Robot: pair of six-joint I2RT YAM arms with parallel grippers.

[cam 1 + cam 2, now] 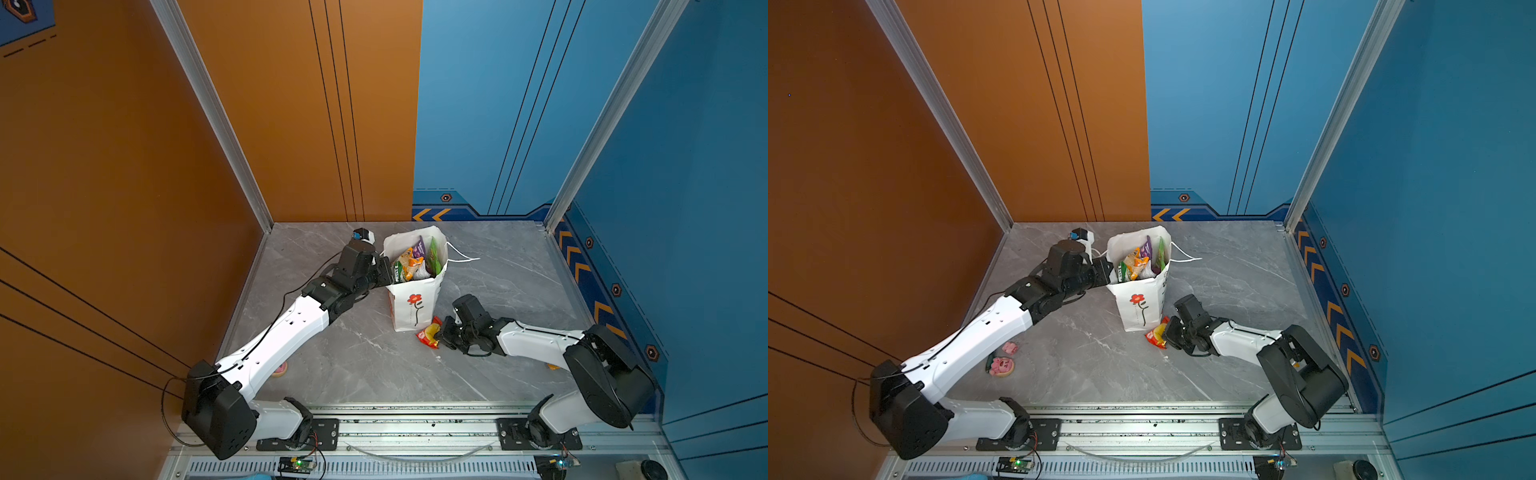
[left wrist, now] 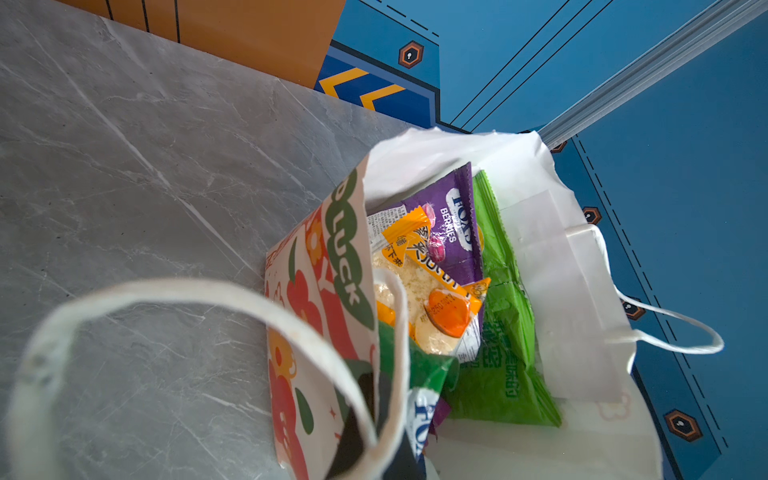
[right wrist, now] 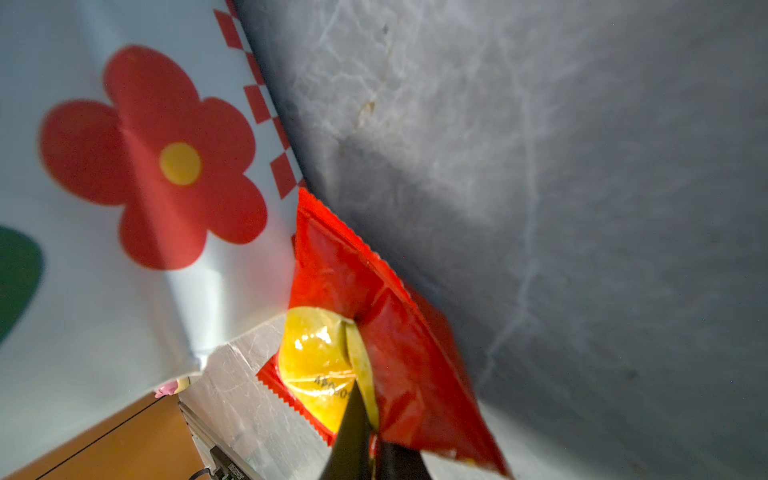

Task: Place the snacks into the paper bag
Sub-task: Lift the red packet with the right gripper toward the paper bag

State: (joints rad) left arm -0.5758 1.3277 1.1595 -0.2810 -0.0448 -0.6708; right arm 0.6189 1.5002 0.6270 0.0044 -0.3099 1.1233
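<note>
A tall white paper bag (image 1: 411,309) with a red flower printed on its front stands upright near the middle of the grey marbled table (image 1: 365,365), its mouth open. Several crinkly snack packets are already inside, standing on end. A purple packet (image 2: 455,232) sits towards the back, an orange packet (image 2: 432,266) lies across it, and a bright green packet (image 2: 509,332) leans against the bag's right wall.

The left end effector (image 1: 384,272) reaches to the bag's left rim with its fingers together, pinching the paper edge by the white cord handle (image 2: 174,291).

The right end effector (image 1: 442,334) is down low at the bag's front right corner. Its jaws are clamped on one end of a red foil packet (image 1: 429,334) with a yellow circle. That packet is outside the bag, at its foot, with its far corner right against the bag's lower edge in the right wrist view.

Two small pink round pieces (image 1: 1002,366) lie on the table near the left arm, well apart from the bag.
</note>
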